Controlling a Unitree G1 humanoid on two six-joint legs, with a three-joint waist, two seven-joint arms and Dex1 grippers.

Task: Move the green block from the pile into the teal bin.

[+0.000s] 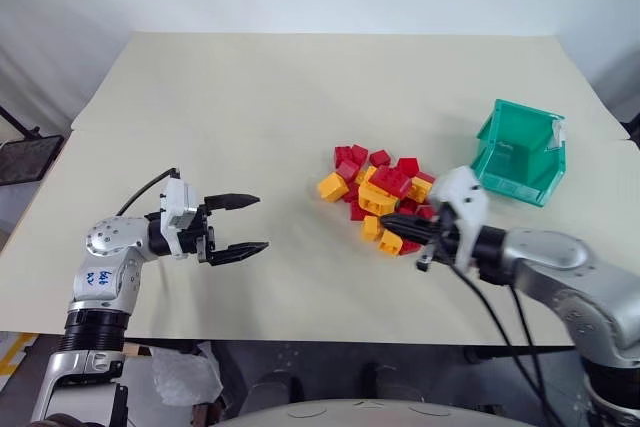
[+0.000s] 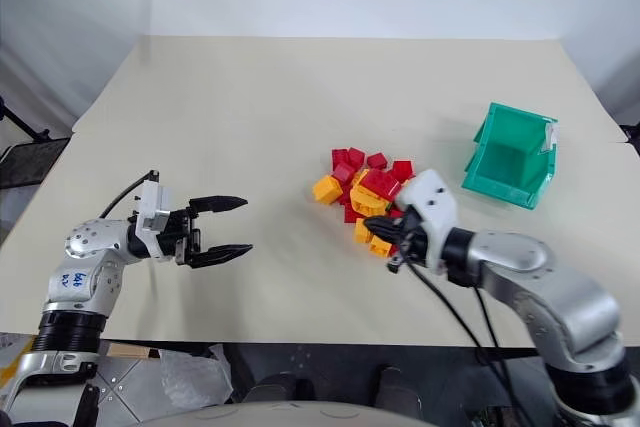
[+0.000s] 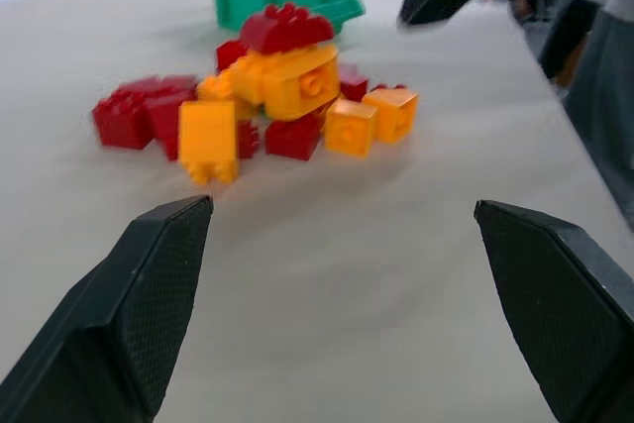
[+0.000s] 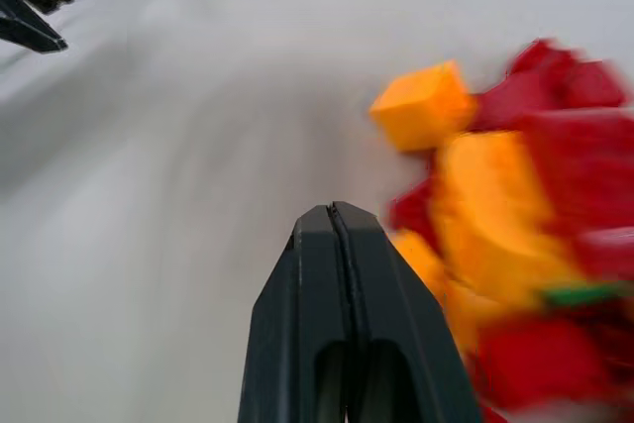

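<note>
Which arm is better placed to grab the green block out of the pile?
Right. The right gripper, fingers shut, sits at the pile, where the green block peeks out; the open left gripper hangs well away.

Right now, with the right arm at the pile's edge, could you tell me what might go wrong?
1. The right end effector is shut and empty beside the pile; pushing in shut would likely scatter bricks instead of gripping one.
2. The green block shows as a mere sliver among red and orange bricks, so a neighbour could be grabbed by mistake.
3. Knocked bricks may bury it.
</note>
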